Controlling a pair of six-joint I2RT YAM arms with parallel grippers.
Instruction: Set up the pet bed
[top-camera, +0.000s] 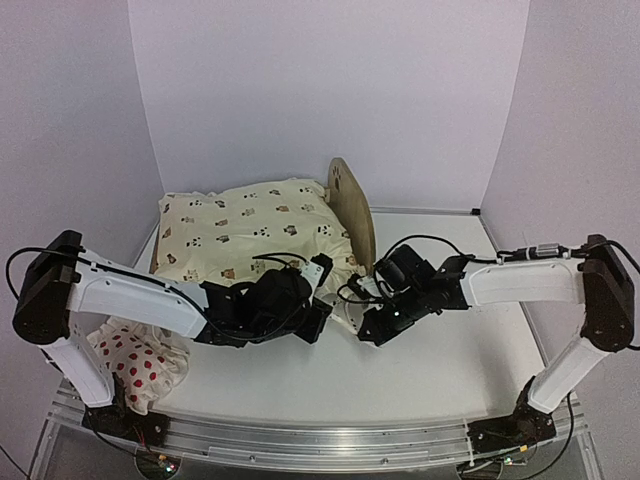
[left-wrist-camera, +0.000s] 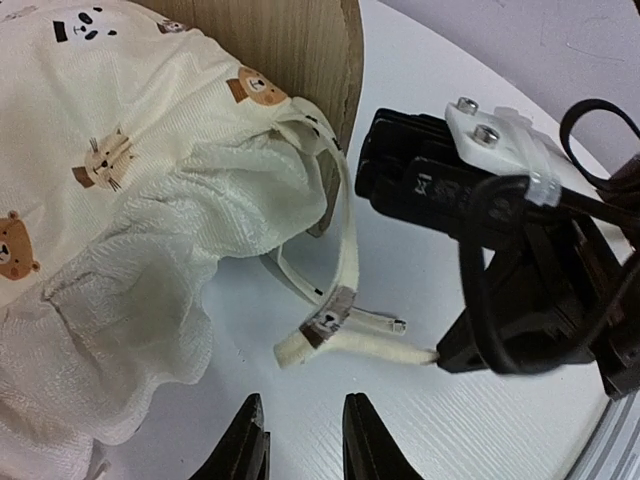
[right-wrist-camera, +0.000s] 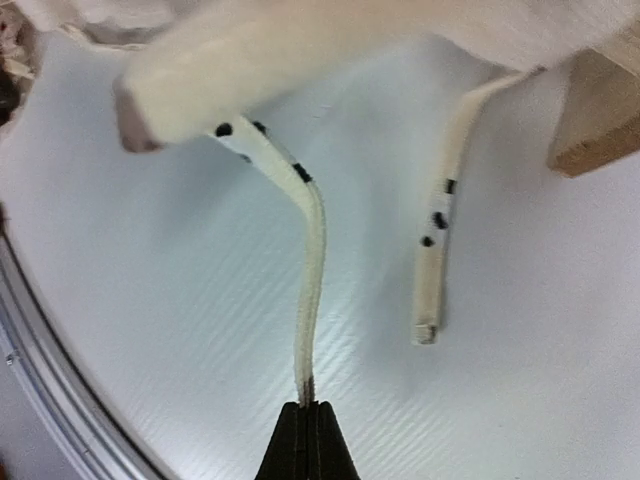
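The pet bed's rounded wooden headboard (top-camera: 351, 205) stands on edge at the table's middle back; the rest of the frame is hidden under the cream animal-print cushion (top-camera: 245, 235). The headboard also shows in the left wrist view (left-wrist-camera: 300, 50), and a wood corner (right-wrist-camera: 600, 125) in the right wrist view. My right gripper (right-wrist-camera: 308, 405) is shut on the end of one cushion tie (right-wrist-camera: 315, 250), stretched out over the table. A second tie (right-wrist-camera: 435, 250) lies loose beside it. My left gripper (left-wrist-camera: 305, 440) is open and empty, just short of the ties (left-wrist-camera: 335, 320), facing the right gripper (left-wrist-camera: 445, 355).
A small white pillow with red spots (top-camera: 140, 360) lies at the near left by the left arm's base. White walls close the back and sides. Both grippers meet near the table's middle (top-camera: 340, 325), in front of the headboard.
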